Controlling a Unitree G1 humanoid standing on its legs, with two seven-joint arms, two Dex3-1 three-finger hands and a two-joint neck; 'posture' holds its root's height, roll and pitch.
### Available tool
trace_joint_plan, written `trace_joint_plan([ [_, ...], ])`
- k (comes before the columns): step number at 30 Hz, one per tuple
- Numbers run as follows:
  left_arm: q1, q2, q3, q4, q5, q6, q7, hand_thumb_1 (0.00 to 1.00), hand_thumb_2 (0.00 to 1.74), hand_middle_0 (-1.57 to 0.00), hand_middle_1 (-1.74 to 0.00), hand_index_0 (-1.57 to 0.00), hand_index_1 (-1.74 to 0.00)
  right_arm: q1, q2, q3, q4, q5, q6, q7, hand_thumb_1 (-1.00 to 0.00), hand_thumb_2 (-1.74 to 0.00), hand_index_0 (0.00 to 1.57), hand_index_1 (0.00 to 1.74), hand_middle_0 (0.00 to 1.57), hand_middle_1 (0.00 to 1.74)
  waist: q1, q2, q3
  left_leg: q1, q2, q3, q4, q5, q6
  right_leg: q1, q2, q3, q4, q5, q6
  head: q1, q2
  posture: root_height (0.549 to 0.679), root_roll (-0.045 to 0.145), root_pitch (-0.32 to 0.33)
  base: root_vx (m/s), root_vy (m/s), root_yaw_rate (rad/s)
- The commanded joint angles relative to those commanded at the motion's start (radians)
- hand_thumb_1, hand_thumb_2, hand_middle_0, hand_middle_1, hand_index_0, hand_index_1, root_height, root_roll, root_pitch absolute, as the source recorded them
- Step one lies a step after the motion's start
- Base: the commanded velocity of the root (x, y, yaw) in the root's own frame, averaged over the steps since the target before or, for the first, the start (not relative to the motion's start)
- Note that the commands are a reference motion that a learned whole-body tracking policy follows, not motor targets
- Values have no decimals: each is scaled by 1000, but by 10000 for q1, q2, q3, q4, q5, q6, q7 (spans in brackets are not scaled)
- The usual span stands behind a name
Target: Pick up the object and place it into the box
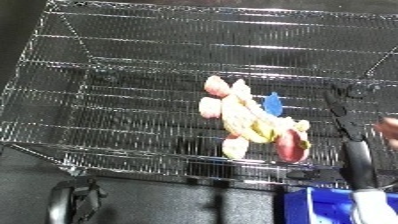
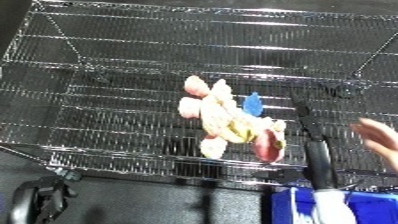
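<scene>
A plush toy point(image 1: 251, 121) in pale pink and yellow, with a blue patch and a red end, lies on the wire shelf point(image 1: 133, 100) near its front edge. My right hand point(image 2: 304, 122) reaches up from the lower right with its fingers stretched straight. It lies just to the right of the toy, and no contact shows. My left hand point(image 1: 75, 200) hangs low at the bottom left, below the shelf's front edge and far from the toy. The blue bin point(image 1: 311, 206) shows at the bottom right, partly behind my right forearm.
The shelf's raised wire walls run along the back and left side point(image 1: 53, 50). A dark floor lies below the front edge point(image 1: 178, 200). Open wire surface stretches to the left of and behind the toy.
</scene>
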Motion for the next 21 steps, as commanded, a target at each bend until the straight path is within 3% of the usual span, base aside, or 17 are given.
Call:
trace_joint_plan([
  [7,146,38,-54,27,-85,-11,-132,1000,1740,-1570,-1740,-1570,-1740,-536,-584,222,343,-501,178,88,0,0,0,0,0,0,130,-21,-11,-32,-8,-36,56,-13,0,-44,0,-1,42,18,-8,314,111,640,46,-193,13,-11,8],
  [16,493,370,-429,-183,-527,-80,-355,1000,1740,-1570,-1740,-1570,-1740,-2724,-2803,1530,1346,-1318,466,398,0,0,0,0,0,0,453,-3,97,-145,-25,-126,49,76,-45,-229,-50,-6,182,74,-10,703,279,639,46,-187,16,-18,32],
  [21,551,521,-732,-257,-640,-171,-390,1000,1740,-1570,-1740,-1570,-1740,-3967,-3257,2678,2283,-1607,633,635,0,0,0,0,0,0,687,87,188,-308,-69,-196,69,146,-63,-406,-58,-22,264,118,-13,1111,266,639,48,-180,9,-14,2],
])
